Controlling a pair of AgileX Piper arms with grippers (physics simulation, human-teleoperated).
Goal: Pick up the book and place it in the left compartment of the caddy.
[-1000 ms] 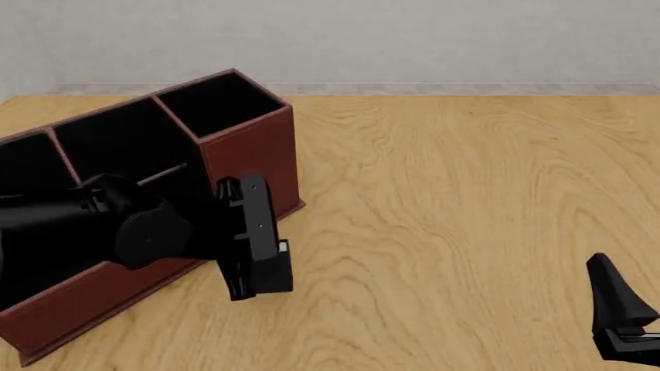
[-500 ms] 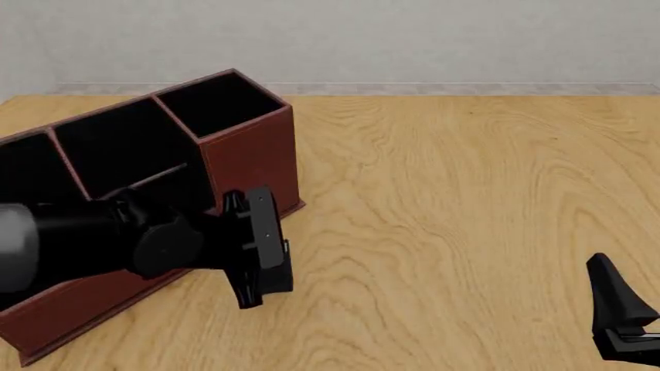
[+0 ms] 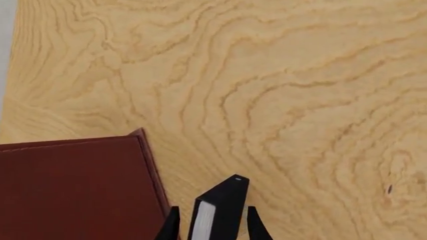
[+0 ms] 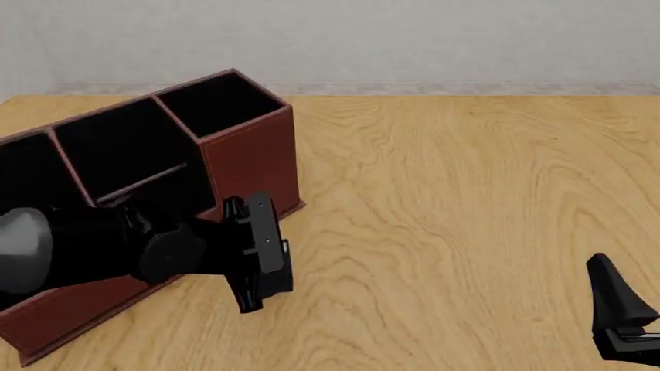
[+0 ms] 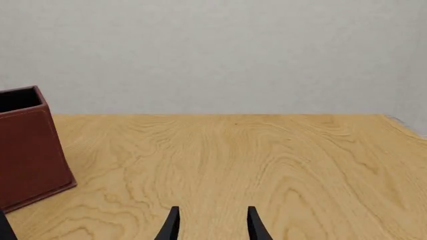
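Right now my left gripper [image 3: 212, 226] pinches the book [image 3: 219, 210] edgewise, just beside the caddy [image 4: 247, 158] front wall. With only 1 thin edge gripped, it could twist loose or clip that wall.

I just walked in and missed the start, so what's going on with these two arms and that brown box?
The left gripper holds the small black book between its fingers, just off the outer corner of the reddish-brown caddy and low over the wooden table. The book is not yet in any bay, and the left compartment is partly hidden behind the arm. The right gripper is open and idle, off to the right.
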